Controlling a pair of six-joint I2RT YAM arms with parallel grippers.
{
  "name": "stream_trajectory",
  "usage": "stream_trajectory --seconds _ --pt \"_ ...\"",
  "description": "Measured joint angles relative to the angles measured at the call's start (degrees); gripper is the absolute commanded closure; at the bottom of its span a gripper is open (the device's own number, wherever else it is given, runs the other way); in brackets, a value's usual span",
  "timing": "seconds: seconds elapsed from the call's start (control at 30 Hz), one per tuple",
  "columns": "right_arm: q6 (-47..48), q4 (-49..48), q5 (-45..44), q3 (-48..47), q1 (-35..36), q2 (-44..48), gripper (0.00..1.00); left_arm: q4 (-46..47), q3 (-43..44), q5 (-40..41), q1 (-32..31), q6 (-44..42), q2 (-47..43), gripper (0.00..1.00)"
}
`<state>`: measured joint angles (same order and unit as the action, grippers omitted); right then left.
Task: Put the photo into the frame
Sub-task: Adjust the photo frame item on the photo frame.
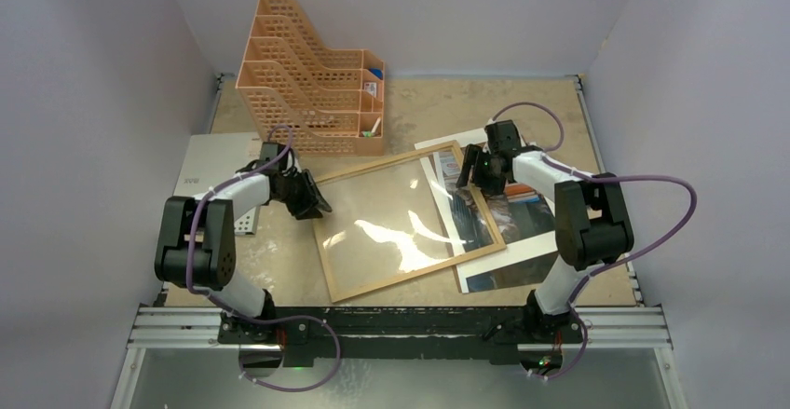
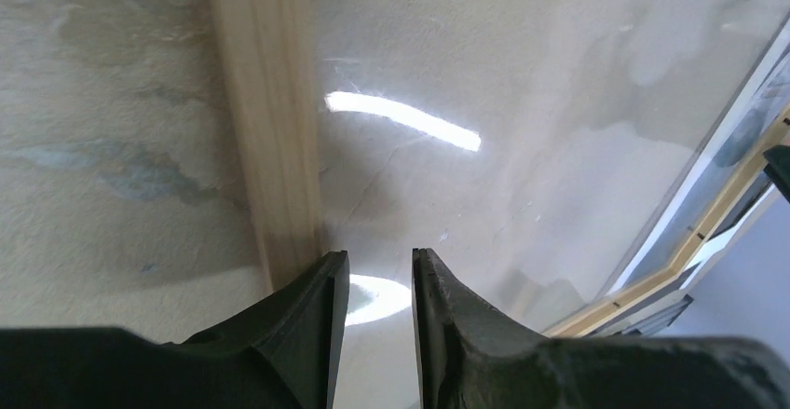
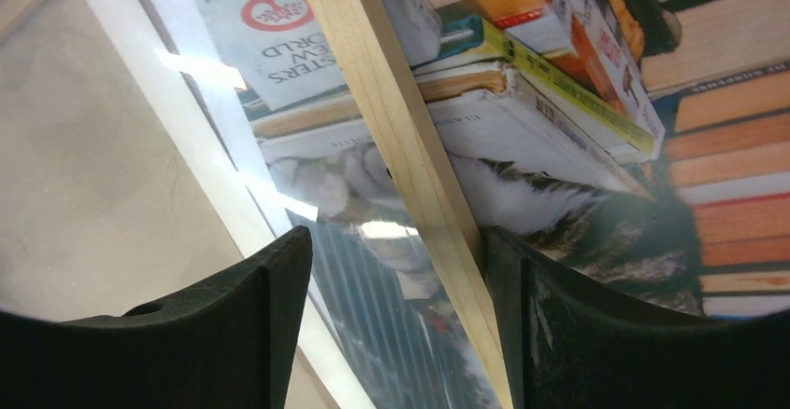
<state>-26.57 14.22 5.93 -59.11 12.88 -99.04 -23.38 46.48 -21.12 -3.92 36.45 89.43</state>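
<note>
The frame [image 1: 382,213], light wood with a glass pane, lies flat and skewed in the middle of the table. Its right part overlaps the photo [image 1: 517,227], which lies face up beneath it. My left gripper [image 1: 317,206] is at the frame's upper left corner. In the left wrist view its jaws [image 2: 380,258] stand a little apart over the glass, just inside the wooden rail [image 2: 270,129], holding nothing. My right gripper [image 1: 469,174] is open. In the right wrist view it [image 3: 396,241] straddles the frame's right rail [image 3: 410,148] above the photo [image 3: 559,83], with its right finger against the rail.
An orange lattice file organizer [image 1: 312,78] stands at the back left, close to the frame's top edge. A pale grey sheet [image 1: 214,162] lies under my left arm at the table's left side. Walls close in the left, right and back.
</note>
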Motion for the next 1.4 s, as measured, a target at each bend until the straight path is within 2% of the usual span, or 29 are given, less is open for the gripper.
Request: stream_trajectory --seconds 0.27,0.47,0.93,1.0,1.2,1.4 --pt "1.1 -3.5 4.4 1.0 -0.6 0.0 0.29 2.7 -1.2 -2.5 -0.4 0.4 1.8 0.64" --pt "1.0 -4.3 4.5 1.2 -0.6 0.0 0.29 2.6 -1.3 -1.8 -0.4 0.4 1.5 0.63" --pt "-0.9 -2.6 -1.1 1.2 -0.2 4.4 0.32 -2.2 1.3 9.1 -0.4 -1.1 -8.0 0.42" --pt "-0.9 -3.2 -1.4 1.2 -0.2 5.4 0.35 -2.6 1.3 10.6 -0.4 -1.0 -8.9 0.39" --pt "-0.7 -4.5 -0.1 0.7 -0.2 4.8 0.56 -3.0 0.2 14.4 -0.4 -0.1 -10.5 0.37" --pt "0.4 -7.2 6.2 0.5 0.2 2.1 0.6 -3.1 -2.2 15.4 -0.4 0.5 -10.5 0.37"
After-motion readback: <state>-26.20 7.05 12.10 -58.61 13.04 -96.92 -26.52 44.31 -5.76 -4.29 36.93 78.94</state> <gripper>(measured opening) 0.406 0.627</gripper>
